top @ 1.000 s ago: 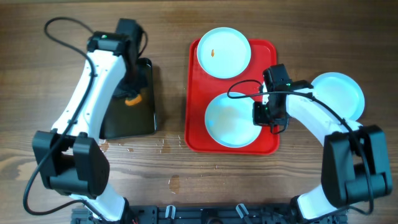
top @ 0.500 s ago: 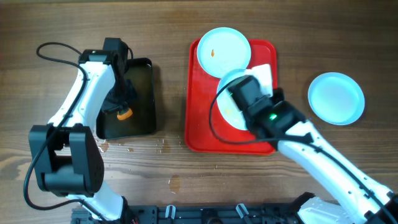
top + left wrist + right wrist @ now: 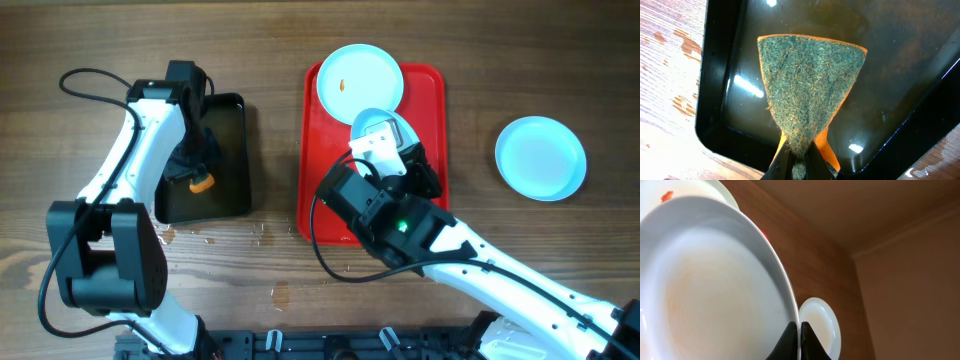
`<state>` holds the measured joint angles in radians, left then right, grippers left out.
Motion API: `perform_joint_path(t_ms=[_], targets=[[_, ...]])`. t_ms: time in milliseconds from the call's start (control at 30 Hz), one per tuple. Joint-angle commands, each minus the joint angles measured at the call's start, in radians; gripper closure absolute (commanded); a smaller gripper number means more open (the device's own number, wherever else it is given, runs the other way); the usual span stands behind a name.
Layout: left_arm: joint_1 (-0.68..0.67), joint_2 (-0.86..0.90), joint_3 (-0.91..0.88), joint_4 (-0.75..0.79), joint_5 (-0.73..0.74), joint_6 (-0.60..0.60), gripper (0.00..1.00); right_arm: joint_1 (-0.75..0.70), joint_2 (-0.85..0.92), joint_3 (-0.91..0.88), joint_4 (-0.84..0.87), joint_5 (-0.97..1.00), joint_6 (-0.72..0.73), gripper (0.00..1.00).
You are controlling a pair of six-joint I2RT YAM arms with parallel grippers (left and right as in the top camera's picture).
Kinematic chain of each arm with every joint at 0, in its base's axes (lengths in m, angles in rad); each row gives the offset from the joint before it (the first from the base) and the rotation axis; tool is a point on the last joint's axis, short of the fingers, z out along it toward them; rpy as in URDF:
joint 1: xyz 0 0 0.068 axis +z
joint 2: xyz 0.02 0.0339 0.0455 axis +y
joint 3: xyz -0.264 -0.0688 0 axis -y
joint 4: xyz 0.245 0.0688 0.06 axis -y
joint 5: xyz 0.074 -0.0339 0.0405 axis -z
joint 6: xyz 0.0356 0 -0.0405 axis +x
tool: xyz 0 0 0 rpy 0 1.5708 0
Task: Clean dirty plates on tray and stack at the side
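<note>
The right pincer (image 3: 799,341) is clamped on the rim of the lifted plate (image 3: 715,290), which is tilted above the red tray (image 3: 312,200). The smeared plate (image 3: 360,85) overhangs the tray's far edge. The third plate (image 3: 540,157) lies on open table (image 3: 270,40), well apart to the right. The left pincer (image 3: 799,162) is closed on a sponge (image 3: 807,90) over the black tray (image 3: 715,100).

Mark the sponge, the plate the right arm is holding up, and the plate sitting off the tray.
sponge (image 3: 810,95), left wrist view, middle of its green scouring face.
held plate (image 3: 715,285), right wrist view, its inner face.
plate off the tray (image 3: 540,157), overhead view, its centre.
</note>
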<state>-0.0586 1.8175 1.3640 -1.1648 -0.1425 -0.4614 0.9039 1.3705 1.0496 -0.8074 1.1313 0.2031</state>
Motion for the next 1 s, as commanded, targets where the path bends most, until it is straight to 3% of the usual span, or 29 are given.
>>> perform_joint_path(t_ms=[0,967], targets=[[0.005,-0.003,-0.005,0.004,0.014,0.009,0.96,0.024,-0.015,0.011,0.004,0.069,-0.05,0.96],[0.004,-0.003,-0.005,0.005,0.019,0.012,0.96,0.034,-0.015,0.011,0.006,0.081,-0.045,0.96]])
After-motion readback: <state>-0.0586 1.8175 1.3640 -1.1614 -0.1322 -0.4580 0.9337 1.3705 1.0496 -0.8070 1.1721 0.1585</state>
